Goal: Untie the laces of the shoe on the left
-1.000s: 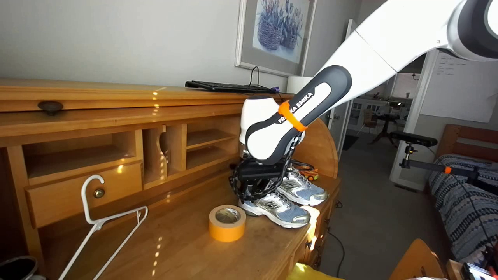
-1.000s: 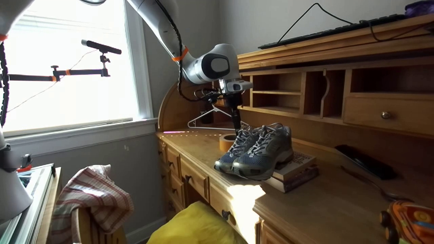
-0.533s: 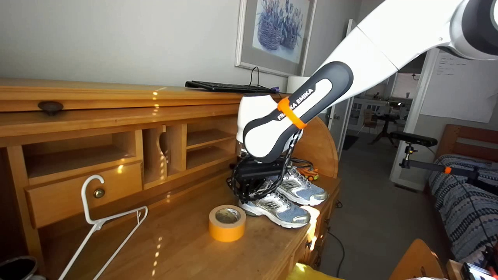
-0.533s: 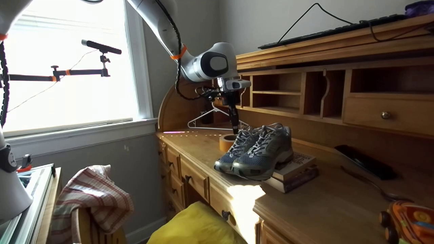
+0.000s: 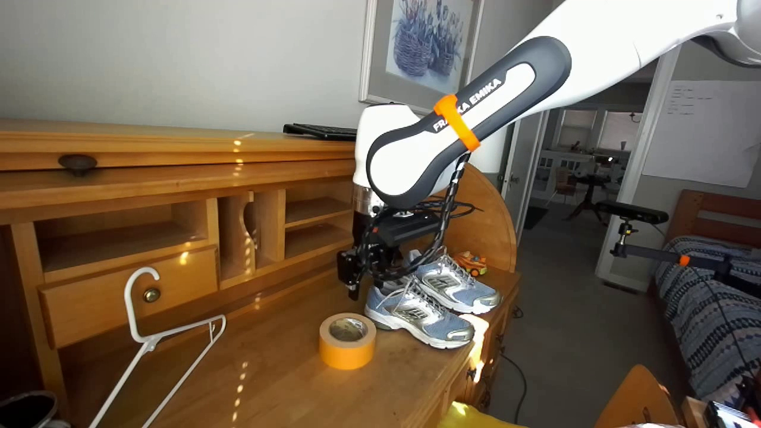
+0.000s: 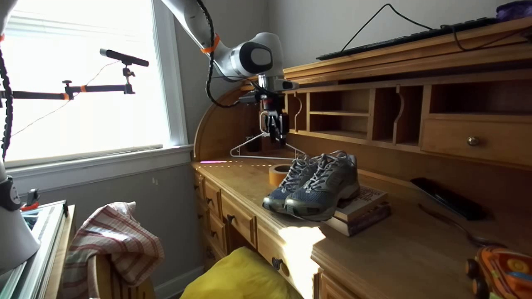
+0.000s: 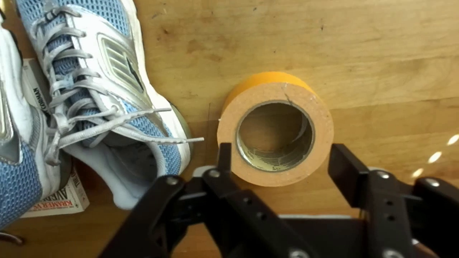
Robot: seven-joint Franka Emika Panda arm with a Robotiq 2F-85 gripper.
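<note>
My gripper (image 7: 281,157) has risen and turned, spread wide, holding nothing; the laces (image 7: 96,129), perhaps still knotted, need pulling.

Under me is a brown wooden desk (image 5: 279,368). A gray and blue shoe (image 5: 416,315) sits on it, with a fat yellow roll of tape (image 5: 347,356) just beside it. The other shoe (image 6: 326,187) is next to that, resting on some books (image 6: 365,203). I also see a white hanger (image 5: 148,343), a flat black thing (image 6: 449,198) and an orange toy car (image 6: 505,272) on the wood.
</note>
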